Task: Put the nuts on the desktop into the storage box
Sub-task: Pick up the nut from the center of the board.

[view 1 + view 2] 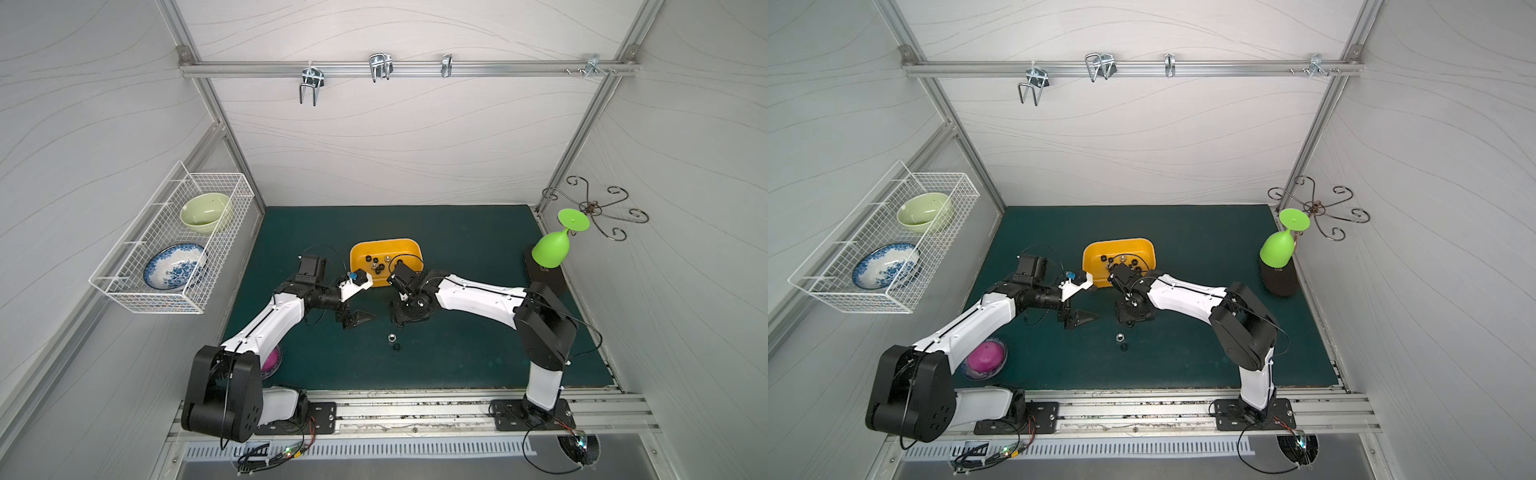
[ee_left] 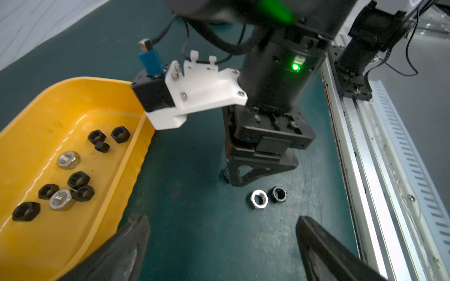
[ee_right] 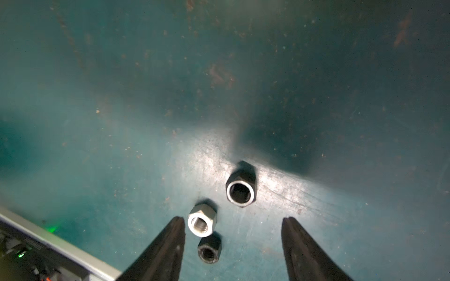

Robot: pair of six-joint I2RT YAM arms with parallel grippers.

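The right end effector (image 3: 233, 219) hung low over the desk (image 3: 121, 97), released, its jaws apart with nothing gripped; a small black nut (image 3: 209, 250) lay between them, a silver nut (image 3: 202, 222) just beside it near one fingertip (image 3: 177, 223), and a second black nut (image 3: 240, 189) a little further off. To take the small one cleanly, I judged the jaws should centre on it and close on two opposite flats, or the silver neighbour might be nudged or pinched along. Each nut lay flat, bore pointing straight up, squat with no real long axis. The left end effector (image 2: 222, 219) stood wide open and empty beside the storage box (image 2: 73, 82), where nine other nuts (image 2: 69, 159) lay on its floor
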